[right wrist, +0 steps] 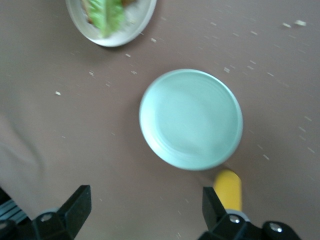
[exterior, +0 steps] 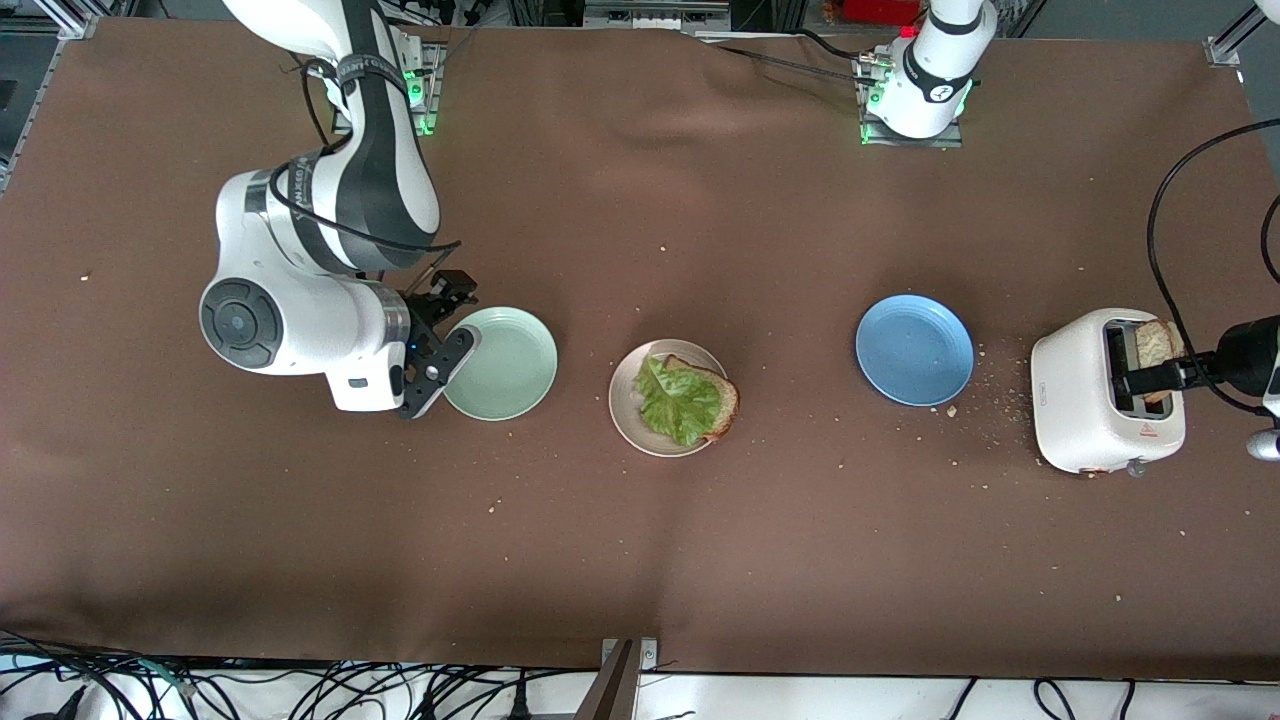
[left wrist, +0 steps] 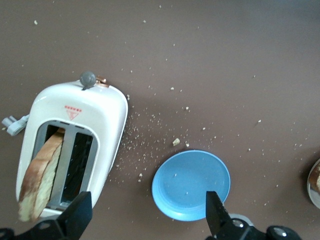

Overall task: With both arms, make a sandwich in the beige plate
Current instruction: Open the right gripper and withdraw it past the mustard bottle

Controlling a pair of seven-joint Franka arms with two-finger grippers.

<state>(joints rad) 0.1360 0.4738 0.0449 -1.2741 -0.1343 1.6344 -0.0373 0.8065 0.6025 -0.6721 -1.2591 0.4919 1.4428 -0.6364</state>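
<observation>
On the beige plate [exterior: 628, 415]: bread slice [exterior: 718, 393] under lettuce [exterior: 678, 402]. Left gripper [left wrist: 145, 220] and right gripper [right wrist: 142, 212] gape empty; only the right wrist view shows a yellow object [right wrist: 228, 190], perhaps a handle

The front camera looks steeply down on the whole tabletop [exterior: 640, 560] from high above the edge facing the robot bases. The left wrist camera looks down closely over the toaster [left wrist: 70, 145] and blue plate [left wrist: 190, 182], the right wrist camera over the mint plate [right wrist: 191, 119]. Both wrist views catch the beige plate's [right wrist: 135, 22] rim.
</observation>
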